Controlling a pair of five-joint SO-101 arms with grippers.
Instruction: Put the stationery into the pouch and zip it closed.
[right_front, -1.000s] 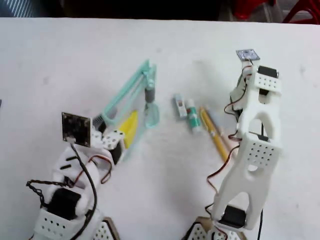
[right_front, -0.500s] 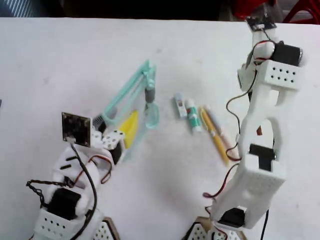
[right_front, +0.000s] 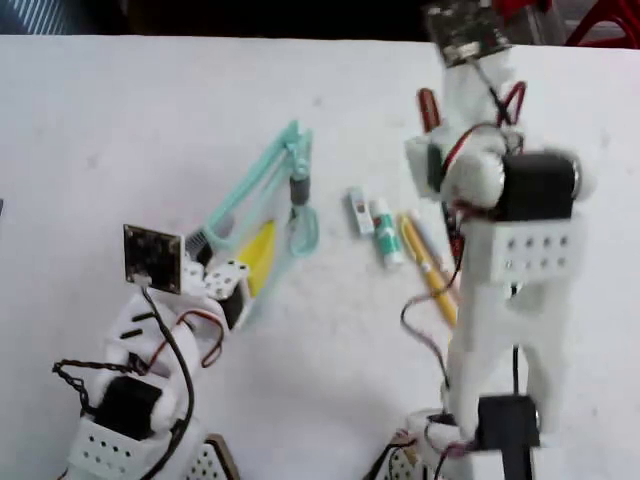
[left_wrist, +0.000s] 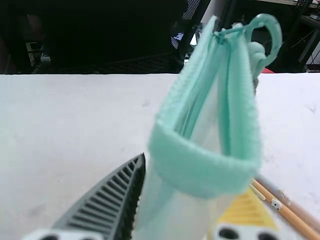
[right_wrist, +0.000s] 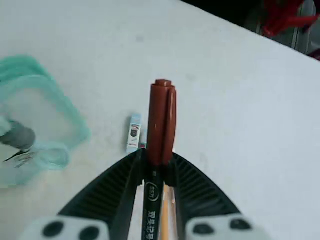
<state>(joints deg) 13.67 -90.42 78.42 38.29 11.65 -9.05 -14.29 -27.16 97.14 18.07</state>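
Right wrist view: pen (right_wrist: 162, 120) inside pincer (right_wrist: 156, 156)

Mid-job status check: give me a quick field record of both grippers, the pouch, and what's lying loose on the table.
left gripper: low over the table, shut on the pouch
pouch: mint green, zip open, mouth held apart
right gripper: raised above the table, shut on the brown marker
loose on table: small case, green-and-white tube, yellow pencil, pale pen beside the pencil
task state: marker not yet in pouch; zip not closed
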